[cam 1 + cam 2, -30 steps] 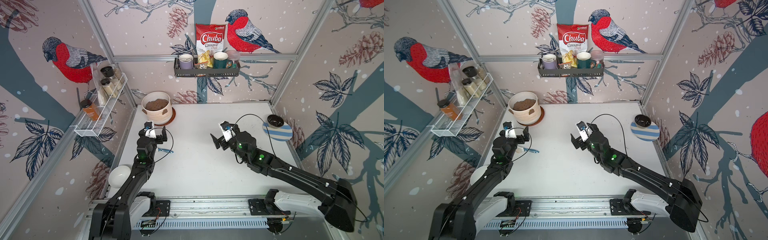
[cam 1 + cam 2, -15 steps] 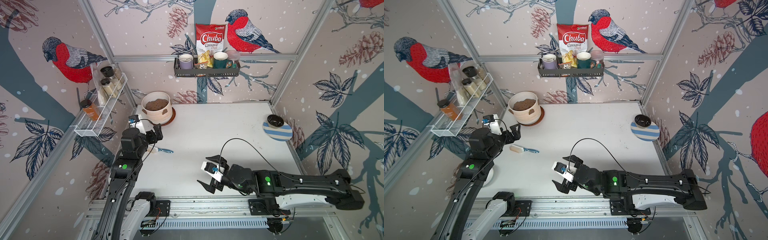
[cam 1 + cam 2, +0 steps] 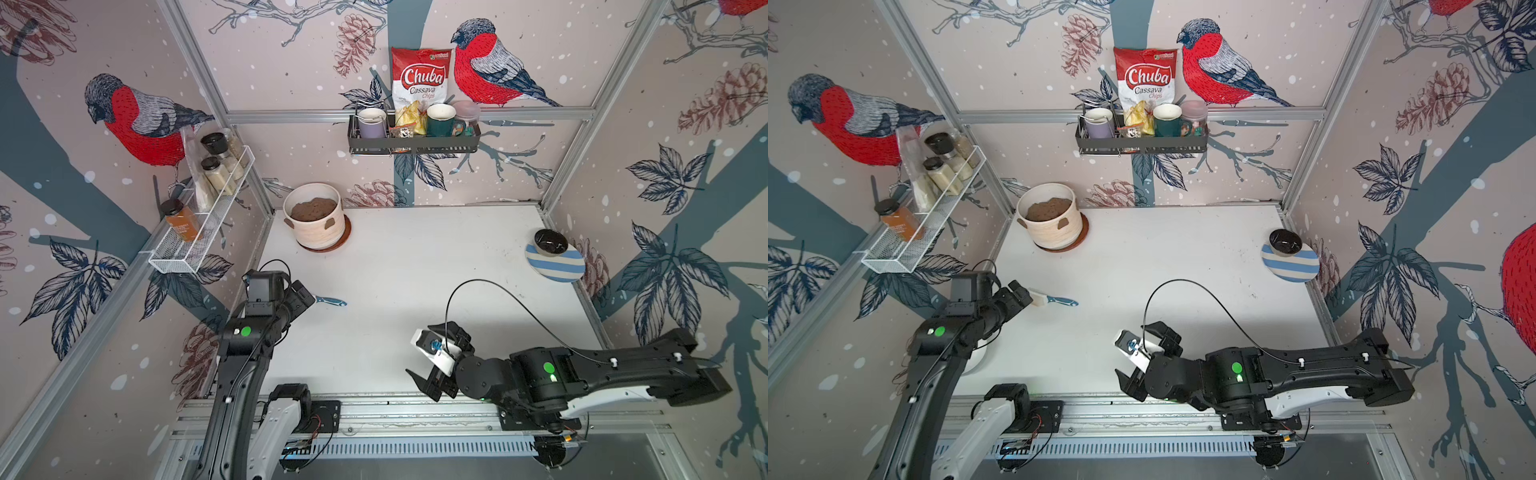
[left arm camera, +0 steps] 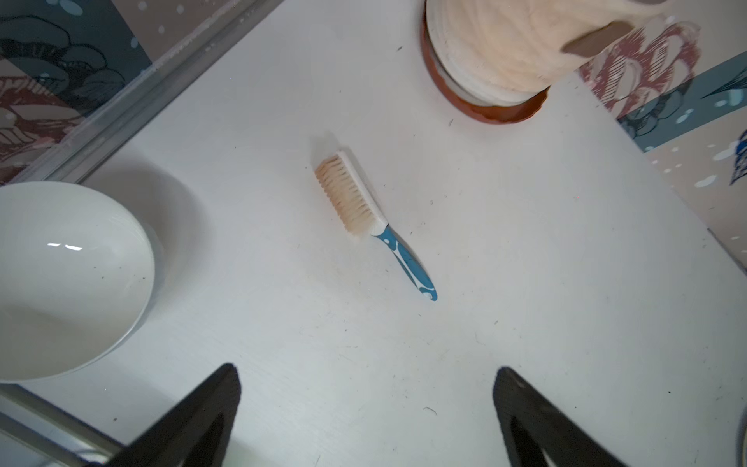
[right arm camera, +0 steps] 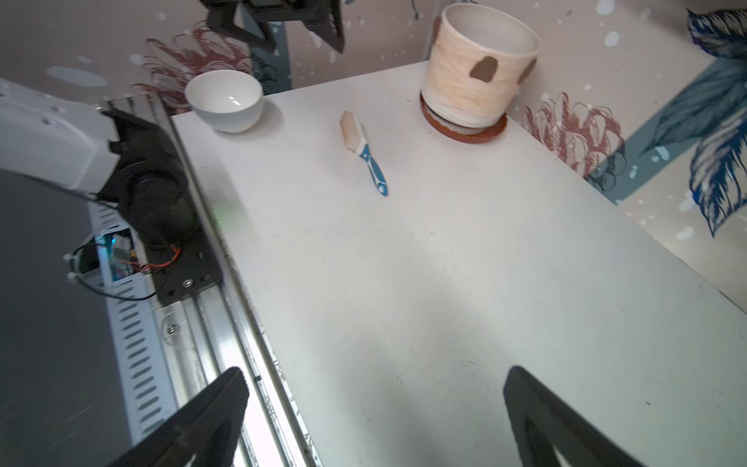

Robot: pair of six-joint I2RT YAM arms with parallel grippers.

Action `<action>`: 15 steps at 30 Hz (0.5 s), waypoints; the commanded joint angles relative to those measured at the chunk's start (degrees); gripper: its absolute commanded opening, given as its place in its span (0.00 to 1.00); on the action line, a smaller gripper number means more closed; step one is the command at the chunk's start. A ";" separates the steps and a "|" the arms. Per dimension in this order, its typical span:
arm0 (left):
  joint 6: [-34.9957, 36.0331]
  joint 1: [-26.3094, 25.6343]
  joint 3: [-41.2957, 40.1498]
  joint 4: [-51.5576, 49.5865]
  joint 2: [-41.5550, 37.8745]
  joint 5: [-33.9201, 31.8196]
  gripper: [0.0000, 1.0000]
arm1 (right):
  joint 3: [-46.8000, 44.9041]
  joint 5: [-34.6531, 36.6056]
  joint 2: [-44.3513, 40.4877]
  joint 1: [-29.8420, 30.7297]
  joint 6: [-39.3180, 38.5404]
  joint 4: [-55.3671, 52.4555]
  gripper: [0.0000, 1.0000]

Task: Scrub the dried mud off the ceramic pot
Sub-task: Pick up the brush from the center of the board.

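Cream ceramic pot (image 3: 320, 235), dried mud (image 3: 329, 225) on it, well apart from left tool (image 4: 366, 370) and right tool (image 5: 374, 370); both spread.

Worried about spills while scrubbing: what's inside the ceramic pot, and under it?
Brown soil fills the ceramic pot below its rim; a brown saucer sits beneath. Whatever lies under the soil is hidden.

At my far left the ceramic pot (image 3: 318, 226) stands on its saucer (image 3: 322, 248), the brush (image 3: 1054, 300) lies before it, a bowl (image 5: 224, 101) nearer me, a plate (image 3: 557, 268) at far right.
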 commanded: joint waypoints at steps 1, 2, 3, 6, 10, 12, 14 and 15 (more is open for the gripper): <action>1.98 0.41 2.68 -3.58 4.96 -0.40 0.97 | -0.03 -8.83 -0.72 -7.88 5.19 0.65 1.00; 1.97 0.52 3.17 -4.10 6.34 -0.52 0.97 | -0.20 -12.55 -0.73 -11.61 5.89 1.49 1.00; 2.26 0.75 3.91 -4.74 8.03 -0.43 0.97 | -0.41 -16.16 -0.52 -14.76 6.19 2.56 1.00; 3.09 0.91 6.12 -6.63 12.09 -0.01 0.97 | 1.06 -22.67 1.32 -21.42 6.07 3.74 1.00; 0.00 0.90 6.79 -7.71 15.84 -1.57 0.96 | 4.08 -25.77 5.29 -25.40 5.11 2.98 1.00; -1.17 0.90 6.64 -6.45 17.43 -1.05 0.97 | 5.37 -27.85 7.50 -25.99 4.36 2.66 1.00; -2.76 0.90 7.19 -5.49 19.05 -1.02 0.94 | 6.51 -30.04 9.59 -26.13 4.16 2.88 1.00; -3.88 0.90 7.54 -5.30 19.87 -1.34 0.93 | 7.03 -30.91 10.73 -26.25 4.39 3.15 1.00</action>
